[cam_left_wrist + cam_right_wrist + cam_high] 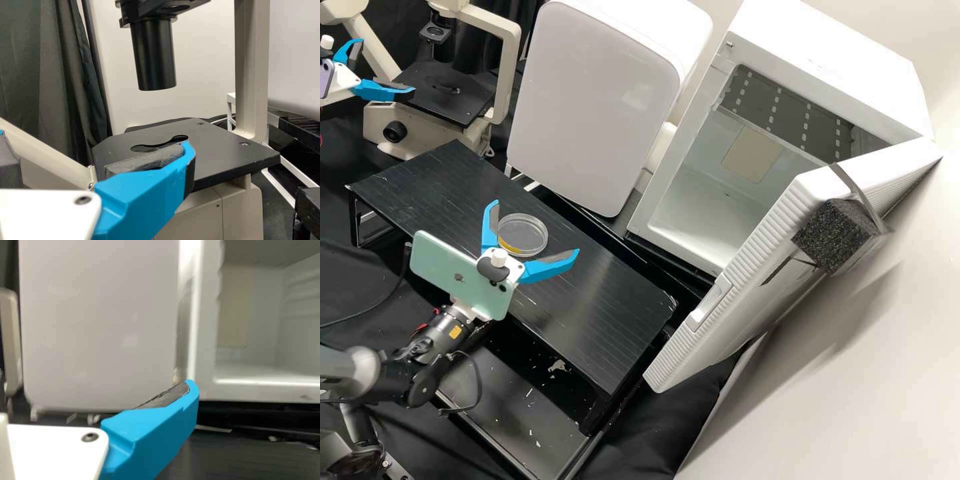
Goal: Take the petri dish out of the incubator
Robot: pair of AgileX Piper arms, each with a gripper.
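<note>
Black surface [613, 300] fronts the open incubator [840, 60]. High view: the round petri dish [523, 235] lies outside the incubator, between the parted fingers of the right pincer [536, 227], far nearer than the left pincer [387, 65], parted and empty. Left wrist view: the microscope [155, 55]. Right wrist view: that pincer faces the incubator; backing away probably comes next.

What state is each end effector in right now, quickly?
Left end effector: open, holding nothing.
Right end effector: open, holding nothing.
</note>
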